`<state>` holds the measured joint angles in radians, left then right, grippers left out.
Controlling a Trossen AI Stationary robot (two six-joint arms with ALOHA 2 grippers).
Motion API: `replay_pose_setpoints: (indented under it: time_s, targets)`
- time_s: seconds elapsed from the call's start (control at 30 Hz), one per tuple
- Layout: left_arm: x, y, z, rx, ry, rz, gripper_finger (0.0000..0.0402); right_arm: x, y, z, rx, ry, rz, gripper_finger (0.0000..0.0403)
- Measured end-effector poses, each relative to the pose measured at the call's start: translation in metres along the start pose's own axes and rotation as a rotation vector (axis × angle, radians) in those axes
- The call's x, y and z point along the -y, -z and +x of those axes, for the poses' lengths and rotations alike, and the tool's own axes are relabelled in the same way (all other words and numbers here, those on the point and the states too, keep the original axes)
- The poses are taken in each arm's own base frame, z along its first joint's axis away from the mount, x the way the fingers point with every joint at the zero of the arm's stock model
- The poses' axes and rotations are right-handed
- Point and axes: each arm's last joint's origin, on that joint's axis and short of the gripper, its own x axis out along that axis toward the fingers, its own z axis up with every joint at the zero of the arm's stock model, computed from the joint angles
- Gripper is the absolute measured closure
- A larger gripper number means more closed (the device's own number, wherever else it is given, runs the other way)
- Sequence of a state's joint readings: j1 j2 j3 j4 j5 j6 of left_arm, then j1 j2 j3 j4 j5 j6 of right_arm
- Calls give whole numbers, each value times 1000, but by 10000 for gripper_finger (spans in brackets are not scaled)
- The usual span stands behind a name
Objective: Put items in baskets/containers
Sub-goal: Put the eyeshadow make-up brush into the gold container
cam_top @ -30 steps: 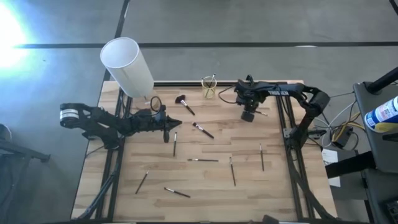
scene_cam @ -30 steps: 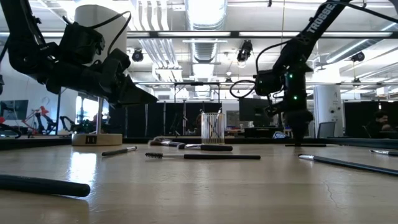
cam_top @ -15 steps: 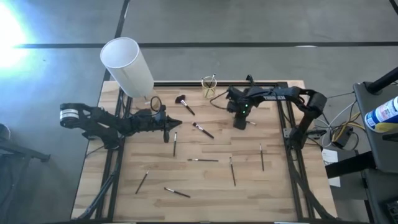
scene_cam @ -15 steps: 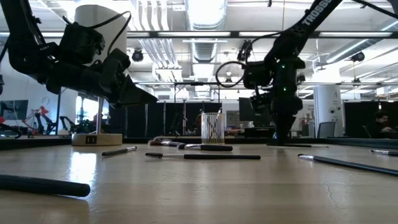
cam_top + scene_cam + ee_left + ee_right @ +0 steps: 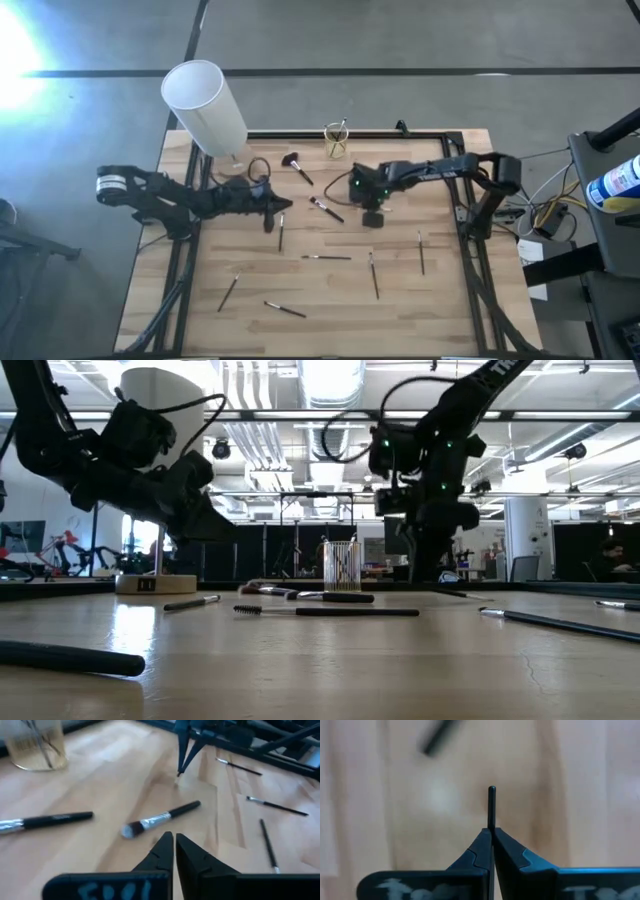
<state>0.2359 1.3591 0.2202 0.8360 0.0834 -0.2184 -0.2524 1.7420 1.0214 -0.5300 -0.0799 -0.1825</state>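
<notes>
A thin dark brush (image 5: 491,802) sticks out from my right gripper (image 5: 370,218), which is shut on it over the middle of the table. The glass cup (image 5: 336,142) stands at the far edge with brushes in it. Several more brushes lie flat on the wood: a bushy-headed one (image 5: 296,167), a pale-tipped one (image 5: 326,209), one (image 5: 280,232) near my left gripper, and others toward the near edge (image 5: 327,257). My left gripper (image 5: 289,204) hovers shut and empty at mid-left, pointing at the pale-tipped brush (image 5: 160,819). My right gripper pinches the thin brush's shaft (image 5: 491,822) between its two fingers. The brush lies across the fingers and juts out to both sides. The fingers come from above, slanting steeply down, and the brush is held roughly level. Whether it touches the table, I cannot tell.
A big white cylinder (image 5: 205,105) on a round base stands at the far left corner. A black frame rail (image 5: 400,133) runs along the far edge. Loose brushes (image 5: 421,252) are scattered over the near half.
My right gripper has swung from the far right toward the table's left and near side, carrying the thin brush away from where it lay. My left gripper has stayed in place and tipped its fingers slightly downward.
</notes>
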Motion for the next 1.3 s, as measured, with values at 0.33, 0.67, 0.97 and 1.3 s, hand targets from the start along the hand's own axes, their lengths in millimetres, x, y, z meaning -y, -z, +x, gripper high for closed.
replay_pose_setpoints:
  time_s: [0.33, 0.67, 0.97, 1.3]
  targets:
    - [46, -7, 40, 0, -9, 113, 307, -29, -17, 1, 133, -13, -84, 394]
    - [62, -12, 94, 1, -19, 161, 291, -39, -23, 0, 186, -20, -97, 394]
    - [65, -15, 113, -11, -34, 161, 291, -47, -28, -2, 216, -26, -124, 394]
    - [65, -16, 112, -7, -35, 152, 291, -49, -38, -9, 250, -26, -144, 394]
